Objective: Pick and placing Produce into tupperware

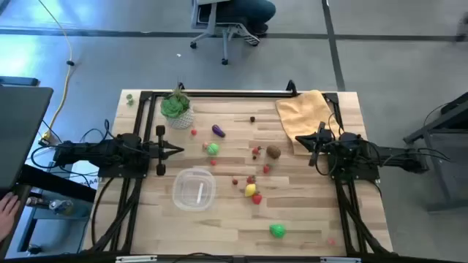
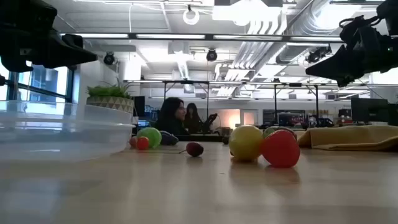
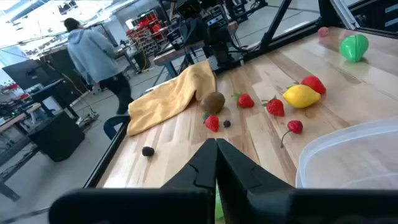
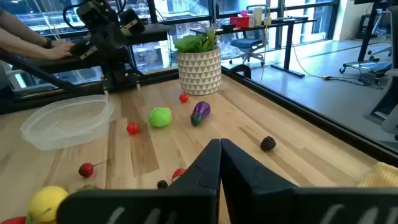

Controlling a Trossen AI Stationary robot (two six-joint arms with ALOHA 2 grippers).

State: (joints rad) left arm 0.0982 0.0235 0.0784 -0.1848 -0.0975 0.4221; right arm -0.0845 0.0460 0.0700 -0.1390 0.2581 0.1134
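Produce (image 1: 252, 191) lies scattered mid-surface beside the empty tupperware (image 1: 194, 188), while the left gripper (image 1: 178, 150) and right gripper (image 1: 300, 139) hover at opposite edges, both closed, holding nothing.

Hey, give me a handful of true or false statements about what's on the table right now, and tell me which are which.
1. The tupperware has no produce in it. True.
2. The purple eggplant lies inside the tupperware. False: it lies on the bare wood near the potted plant.
3. The left gripper and the right gripper are both shut and hold nothing. True.
4. The yellow lemon lies right next to a red strawberry. True.
5. The yellow cloth covers the middle of the table. False: it lies at the far corner on the right arm's side.
6. The brown kiwi sits on top of the cloth. False: it rests on the wood beside the cloth.
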